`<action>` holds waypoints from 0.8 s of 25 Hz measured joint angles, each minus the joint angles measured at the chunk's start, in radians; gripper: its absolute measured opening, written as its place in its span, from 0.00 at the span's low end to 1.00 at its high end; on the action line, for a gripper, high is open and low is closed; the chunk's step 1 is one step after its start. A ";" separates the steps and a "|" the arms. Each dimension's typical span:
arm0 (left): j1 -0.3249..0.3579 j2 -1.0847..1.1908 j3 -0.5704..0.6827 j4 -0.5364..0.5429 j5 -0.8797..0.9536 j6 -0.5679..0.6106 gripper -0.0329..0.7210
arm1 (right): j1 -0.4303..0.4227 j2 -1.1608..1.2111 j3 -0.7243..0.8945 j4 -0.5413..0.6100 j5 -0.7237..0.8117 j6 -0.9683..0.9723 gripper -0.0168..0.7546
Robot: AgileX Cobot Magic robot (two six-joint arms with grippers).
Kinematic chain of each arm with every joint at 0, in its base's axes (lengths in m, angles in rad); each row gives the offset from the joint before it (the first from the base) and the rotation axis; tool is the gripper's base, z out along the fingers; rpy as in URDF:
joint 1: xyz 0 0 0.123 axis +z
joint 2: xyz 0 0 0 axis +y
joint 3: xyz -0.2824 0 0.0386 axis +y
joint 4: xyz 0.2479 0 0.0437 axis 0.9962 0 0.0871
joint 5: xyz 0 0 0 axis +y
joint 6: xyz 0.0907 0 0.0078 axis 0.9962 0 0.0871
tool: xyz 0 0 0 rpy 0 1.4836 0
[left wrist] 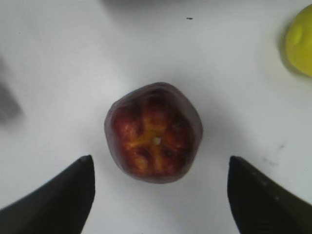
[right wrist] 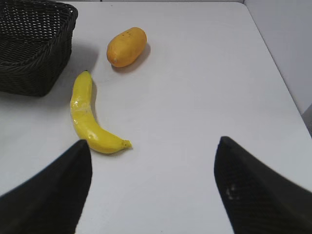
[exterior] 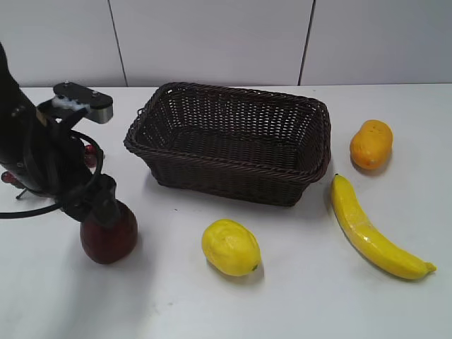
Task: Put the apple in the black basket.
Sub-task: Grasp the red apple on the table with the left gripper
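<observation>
Nearest the exterior camera: dark red glossy round apple on the white table, front left, upright, outside the basket. Left gripper sits directly over it, tip at or just above the apple's top; contact can't be judged from this view. In the left wrist view the apple lies between the two black fingers, orange-yellow patch around its dimple facing up; jaws spread wide, clear gaps on both sides, nothing held.

Just right of the apple, a bright yellow oval lemon-like fruit on the table; its edge also shows at the top right of the left wrist view.

Further right, long yellow banana, lying flat, tip toward the front right.

Behind the lemon-like fruit: large rectangular dark brown-black wicker basket, centre of table, well apart from the apple. Orange oval mango-like fruit just right of the basket, beyond the banana.

Small dark red berries partly hidden behind the left arm.

Right gripper: fingers wide apart, hovering over bare table, holding nothing; banana, orange fruit, basket corner ahead of it.
</observation>
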 joint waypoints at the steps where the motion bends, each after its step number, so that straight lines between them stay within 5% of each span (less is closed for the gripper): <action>1: 0.000 0.023 -0.005 0.008 -0.007 0.000 0.90 | 0.000 0.000 0.000 0.000 0.000 0.000 0.79; 20: 0.000 0.188 -0.095 0.027 0.009 0.000 0.83 | 0.000 0.000 0.000 0.000 0.001 0.000 0.78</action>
